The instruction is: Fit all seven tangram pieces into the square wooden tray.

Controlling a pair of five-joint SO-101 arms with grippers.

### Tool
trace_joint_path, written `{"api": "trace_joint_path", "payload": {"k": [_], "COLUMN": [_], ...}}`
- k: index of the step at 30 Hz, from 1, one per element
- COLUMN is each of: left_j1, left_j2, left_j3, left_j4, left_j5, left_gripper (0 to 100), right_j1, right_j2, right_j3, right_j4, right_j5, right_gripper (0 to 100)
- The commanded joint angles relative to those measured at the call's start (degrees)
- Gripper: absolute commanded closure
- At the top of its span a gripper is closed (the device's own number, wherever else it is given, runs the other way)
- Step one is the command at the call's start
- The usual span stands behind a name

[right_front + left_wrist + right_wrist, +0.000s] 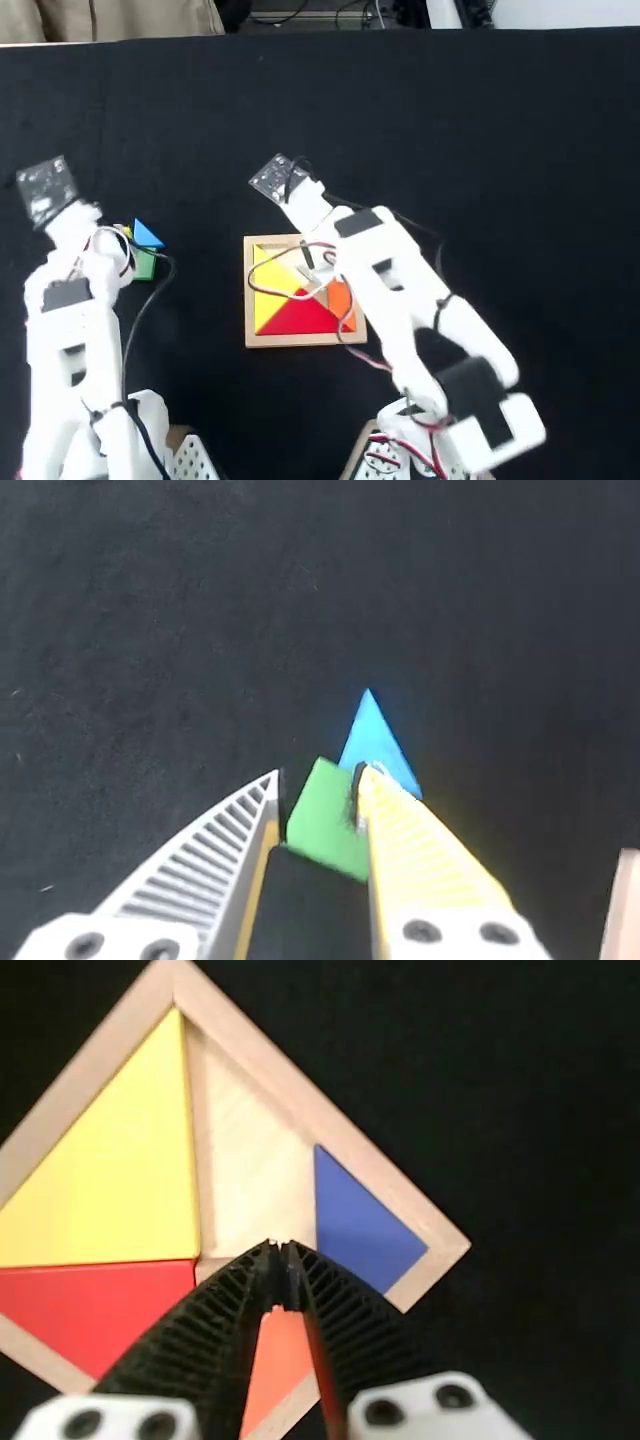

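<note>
Where the square wooden tray [249, 295] lies square to the black counter [500, 130], holding a yellow triangle [110, 1180], red triangle [80, 1310] and dark-blue triangle [355, 1225], the right jaws hang clenched over its bare wood. Well left, the left jaws hang part open over a green piece [325, 820]; a light-blue triangle [372, 740] just beyond points away from them. Cables [300, 12] trail behind.

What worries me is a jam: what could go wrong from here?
1. The green piece at the left gripper lies close against the light blue triangle. Lifting one may drag the other.
2. The right gripper hangs shut over the bare gap in the wooden tray, so that arm may block a piece brought there.
</note>
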Motion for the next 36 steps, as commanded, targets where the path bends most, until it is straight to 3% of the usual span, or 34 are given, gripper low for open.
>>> {"api": "trace_joint_path", "payload": {"k": [1,4,10,16,21,36], "left_j1": [3.91,2.15,-2.86,-4.09,-1.19,1.54], "left_j2": [6.59,15.91,30.86,40.79,43.08,45.36], "left_j3": [-15.43,-23.87,-29.76,-30.02,-30.9,-32.75], "left_j4": [17.49,23.82,23.47,15.12,13.89,12.84], "left_j5": [-17.05,-20.13,-19.87,-19.87,-15.3,-15.47], "left_gripper": [86,86,80,74,74,74], "right_j1": [3.43,6.51,11.87,11.96,11.87,11.87], "right_j2": [-6.99,-11.21,-14.81,-13.67,-11.65,-10.07], "right_j3": [3.74,7.08,9.8,11.82,11.47,11.47], "right_j4": [-5.36,-10.11,-14.68,-18.9,-19.52,-20.75], "right_j5": [-0.09,-3.87,-9.41,-9.76,-9.58,-9.58], "right_gripper": [98.7,98.7,98.7,98.7,98.7,98.7]}}
